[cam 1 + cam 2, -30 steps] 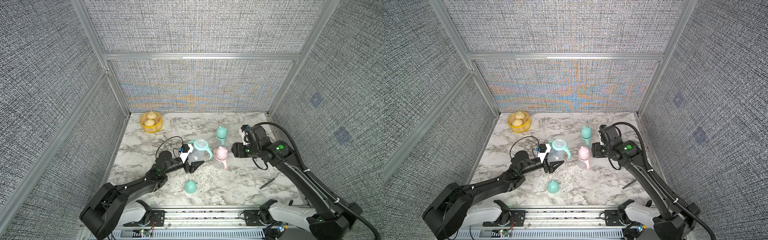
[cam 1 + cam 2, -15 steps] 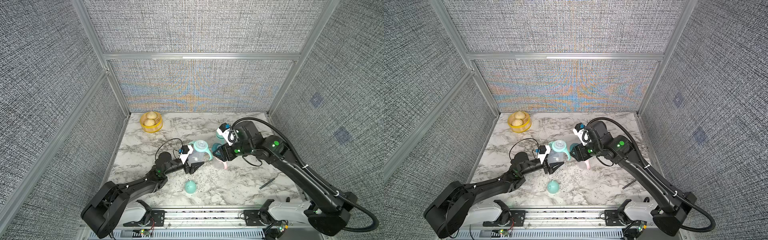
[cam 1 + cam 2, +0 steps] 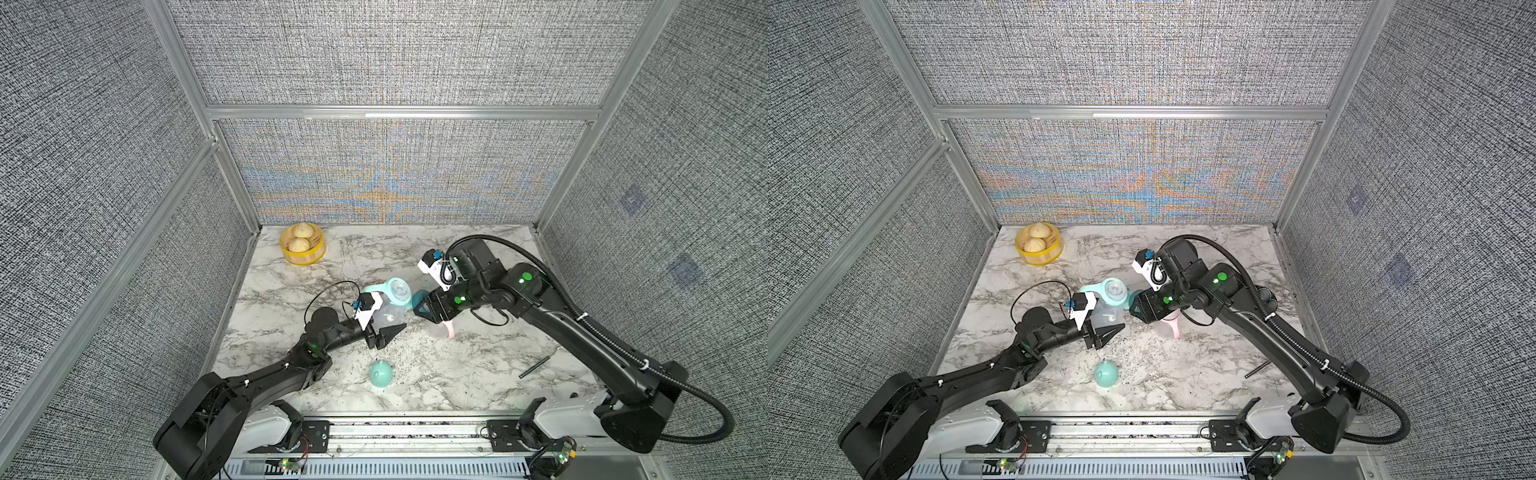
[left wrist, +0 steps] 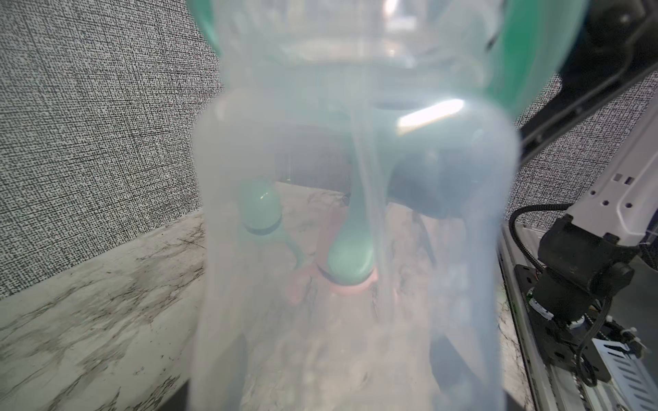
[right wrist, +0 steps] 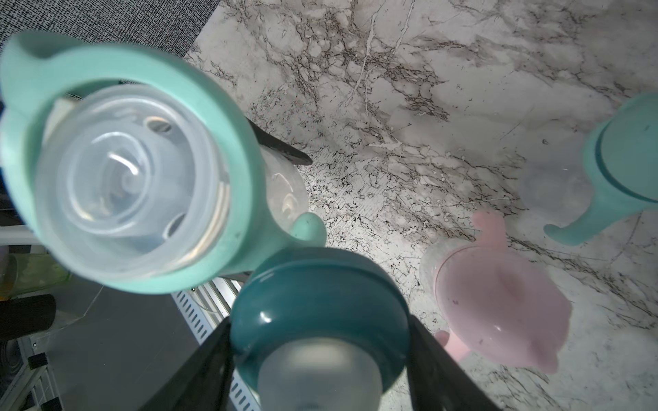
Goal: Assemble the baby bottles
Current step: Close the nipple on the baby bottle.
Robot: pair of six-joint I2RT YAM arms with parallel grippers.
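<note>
Marble table (image 3: 457,374): I work mid-table, where both arms reach.
Left claw (image 3: 384,328) clamped on clear bottle (image 3: 395,299): upright, mint ring on, clear straw insert in mouth. I judge it is braced for screwing.
Right claw (image 3: 426,311) grips teal collar (image 5: 318,295) by its sides, nipple inside. Collar sits just right of bottle mouth, not yet over it.
Pink bottle (image 5: 498,309) capped, stands under right arm.
Mint bottle (image 5: 619,170) beside it, looks capped.
Mint cap (image 3: 380,373) loose at near edge, probably last piece to go on.
</note>
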